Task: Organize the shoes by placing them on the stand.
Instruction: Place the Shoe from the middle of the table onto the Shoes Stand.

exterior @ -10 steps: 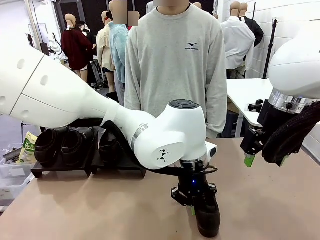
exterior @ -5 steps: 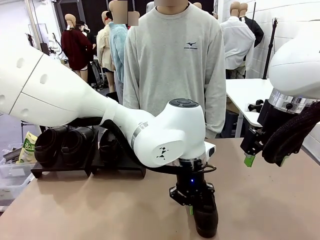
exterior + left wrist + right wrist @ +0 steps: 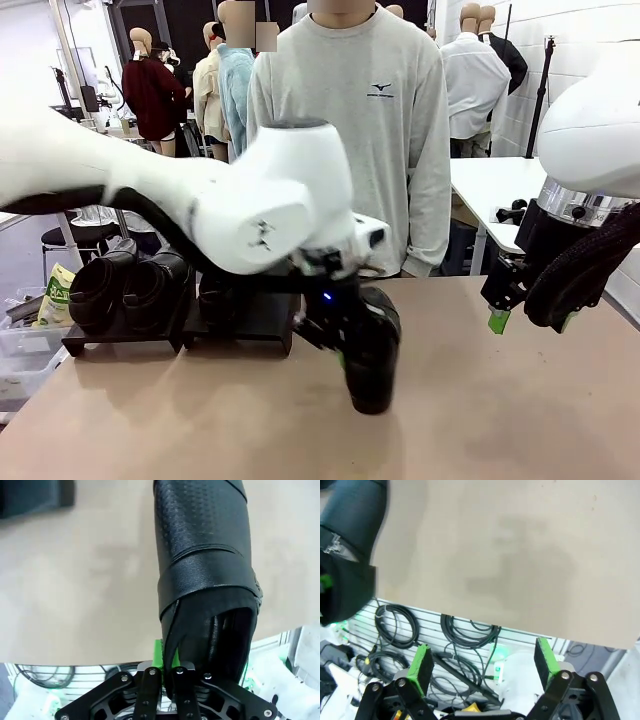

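Black textured shoe (image 3: pixel 205 570), strap, rounded toe

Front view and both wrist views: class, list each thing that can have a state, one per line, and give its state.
left end effector: shut on the shoe's heel collar
held shoe: lifted off the table, toe pointing toward the person
right end effector: open, holding nothing
shoes on the stand: resting on top, side by side
stand: right unit has a free spot
person: standing at the far side
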`<act>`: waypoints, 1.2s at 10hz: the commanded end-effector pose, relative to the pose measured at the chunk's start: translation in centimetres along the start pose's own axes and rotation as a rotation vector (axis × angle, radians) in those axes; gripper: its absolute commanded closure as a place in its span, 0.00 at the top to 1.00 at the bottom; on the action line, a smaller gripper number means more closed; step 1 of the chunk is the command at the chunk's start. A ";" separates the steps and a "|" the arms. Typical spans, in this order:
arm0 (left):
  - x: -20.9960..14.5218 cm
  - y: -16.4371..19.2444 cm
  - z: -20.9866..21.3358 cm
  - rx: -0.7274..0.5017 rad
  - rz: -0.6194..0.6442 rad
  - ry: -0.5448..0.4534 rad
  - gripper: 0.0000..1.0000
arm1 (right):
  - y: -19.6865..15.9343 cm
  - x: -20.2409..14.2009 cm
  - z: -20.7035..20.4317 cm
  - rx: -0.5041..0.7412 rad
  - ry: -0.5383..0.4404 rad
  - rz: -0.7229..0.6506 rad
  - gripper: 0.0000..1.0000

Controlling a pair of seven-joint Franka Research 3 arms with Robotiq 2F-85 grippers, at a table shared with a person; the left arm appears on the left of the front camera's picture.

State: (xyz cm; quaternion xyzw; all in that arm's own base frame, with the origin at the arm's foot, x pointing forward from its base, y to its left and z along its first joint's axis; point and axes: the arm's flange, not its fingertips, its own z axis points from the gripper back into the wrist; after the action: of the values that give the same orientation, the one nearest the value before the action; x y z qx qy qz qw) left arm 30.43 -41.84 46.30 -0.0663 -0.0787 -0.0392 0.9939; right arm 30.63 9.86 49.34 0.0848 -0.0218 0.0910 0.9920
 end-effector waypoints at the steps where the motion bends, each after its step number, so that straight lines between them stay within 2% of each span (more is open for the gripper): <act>1: 1.3 5.6 1.2 -0.027 0.074 0.018 0.00 | 0.1 0.3 0.1 0.011 0.007 0.016 1.00; 2: 1.3 5.9 1.9 -0.080 0.153 0.071 0.00 | 0.1 0.3 0.1 0.011 0.007 0.016 1.00; 3: 1.0 2.9 1.2 -0.004 0.038 -0.011 0.00 | 0.1 0.3 0.1 0.011 0.007 0.016 1.00; 5: 1.0 2.9 1.2 -0.004 0.038 -0.011 0.00 | 0.1 0.3 0.1 0.011 0.007 0.016 1.00; 6: 1.3 4.7 1.2 -0.013 0.076 0.018 0.00 | 0.1 0.3 0.1 0.011 0.007 0.016 1.00; 7: 2.5 5.4 1.1 -0.020 0.097 -0.069 0.00 | 0.1 0.3 0.1 0.011 0.007 0.016 1.00; 8: 3.9 6.7 1.5 -0.016 0.095 -0.229 0.00 | 0.1 0.3 0.1 0.011 0.007 0.016 1.00; 10: 6.9 9.2 2.0 -0.050 0.076 -0.412 0.00 | 0.1 0.3 0.1 0.011 0.007 0.016 1.00; 11: 8.3 10.4 1.9 -0.010 0.067 -0.488 0.00 | 0.1 0.3 0.1 0.011 0.007 0.016 1.00; 12: 9.5 11.4 1.8 0.009 0.080 -0.493 0.00 | 0.1 0.3 0.1 0.011 0.007 0.016 1.00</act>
State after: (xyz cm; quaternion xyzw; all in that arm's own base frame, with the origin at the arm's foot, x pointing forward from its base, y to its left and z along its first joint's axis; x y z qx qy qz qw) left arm 40.12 -30.47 49.33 -0.0896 -0.2890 0.0012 0.9531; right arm 30.64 9.88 49.31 0.0846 -0.0214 0.0912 0.9920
